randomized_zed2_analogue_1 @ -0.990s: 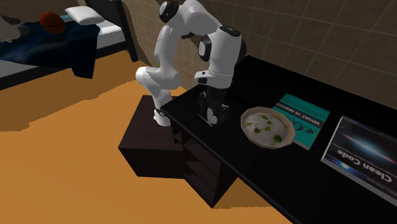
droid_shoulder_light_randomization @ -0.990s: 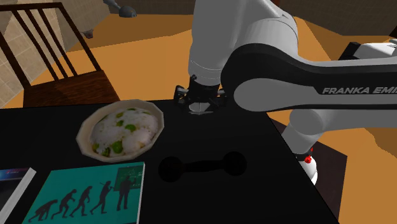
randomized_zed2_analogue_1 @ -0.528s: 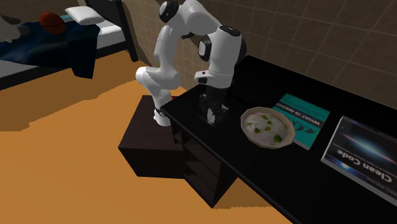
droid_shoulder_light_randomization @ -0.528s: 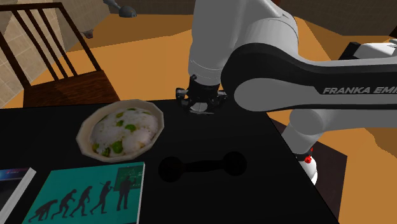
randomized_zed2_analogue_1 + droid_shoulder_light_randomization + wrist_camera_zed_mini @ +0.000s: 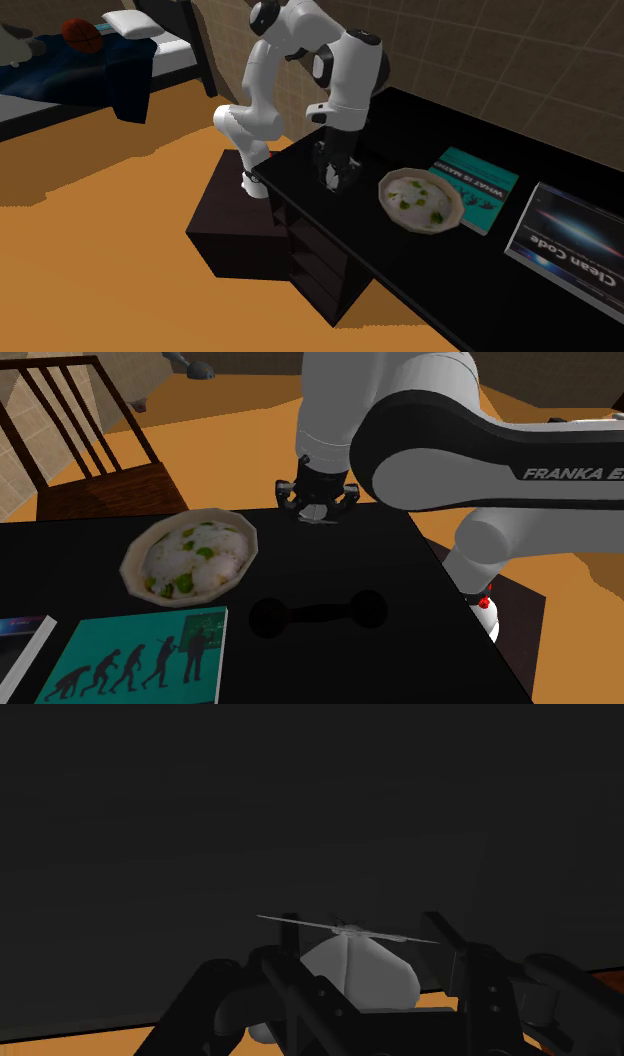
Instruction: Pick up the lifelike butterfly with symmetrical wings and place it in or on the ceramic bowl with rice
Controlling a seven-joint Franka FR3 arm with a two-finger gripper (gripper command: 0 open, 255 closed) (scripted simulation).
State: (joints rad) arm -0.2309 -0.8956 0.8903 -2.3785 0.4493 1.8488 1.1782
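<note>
My black gripper (image 5: pixel 317 512) hangs a little above the far edge of the black table (image 5: pixel 400 652), to the right of the bowl in the shoulder view. Its fingers are shut on a pale grey butterfly (image 5: pixel 362 970), whose thin wings (image 5: pixel 345 930) show edge-on between the fingertips of the gripper (image 5: pixel 368 944). A small pale part of the butterfly (image 5: pixel 319 518) shows under the hand. The tan bowl (image 5: pixel 135 564) of white rice with green bits sits on the table. In the second exterior view the gripper (image 5: pixel 335 183) is just left of the bowl (image 5: pixel 384 190).
A black dumbbell (image 5: pixel 318 614) lies on the table in front of the gripper. A teal book (image 5: pixel 140 657) and a dark book (image 5: pixel 570 235) lie beyond the bowl. A wooden chair (image 5: pixel 90 462) stands behind the table. Orange floor lies past the edge.
The fingers have shut on the butterfly. The hand has then risen slightly off the table with it.
</note>
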